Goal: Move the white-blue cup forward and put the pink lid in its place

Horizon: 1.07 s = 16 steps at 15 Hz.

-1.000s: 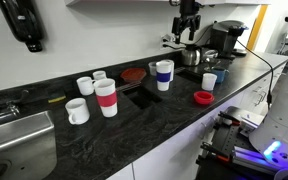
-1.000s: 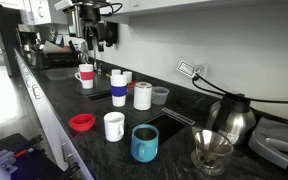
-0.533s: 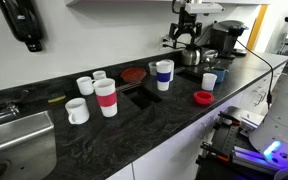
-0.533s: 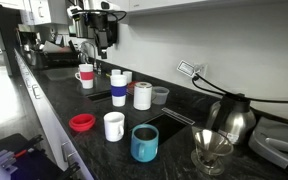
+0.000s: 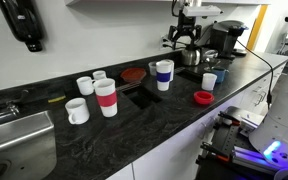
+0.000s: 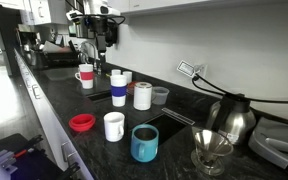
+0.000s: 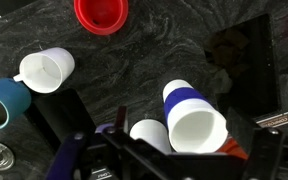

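Ceramic, probably: the white-blue cup (image 7: pixel 194 120) looks stiff, light, slick.
Pinch its rim wall; the gripper (image 5: pixel 187 36) hangs high, fully open.

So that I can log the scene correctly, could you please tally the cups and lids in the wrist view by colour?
white-blue cup: 1
plain white cups: 2
teal-blue cup: 1
pink lid: 1
Total: 5
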Each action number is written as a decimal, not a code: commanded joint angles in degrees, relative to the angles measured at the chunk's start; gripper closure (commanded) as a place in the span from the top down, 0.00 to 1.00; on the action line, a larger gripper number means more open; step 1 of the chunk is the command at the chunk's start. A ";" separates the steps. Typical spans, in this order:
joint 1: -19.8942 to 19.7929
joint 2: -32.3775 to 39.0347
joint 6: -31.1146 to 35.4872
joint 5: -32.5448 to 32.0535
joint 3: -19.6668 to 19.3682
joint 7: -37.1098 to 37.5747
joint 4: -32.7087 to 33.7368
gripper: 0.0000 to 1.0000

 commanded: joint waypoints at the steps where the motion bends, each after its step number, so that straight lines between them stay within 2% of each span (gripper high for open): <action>1: -0.69 0.00 -0.14 0.30 0.60 -0.26 0.11 1.00; 9: -1.60 9.12 8.85 6.12 -0.71 11.07 0.48 1.00; 12: -1.59 12.88 13.11 6.23 -1.04 15.36 0.65 1.00; 13: -0.99 11.59 11.51 5.41 -1.30 13.33 -0.04 1.00; 16: -0.91 13.06 12.87 5.39 -1.51 14.94 0.31 1.00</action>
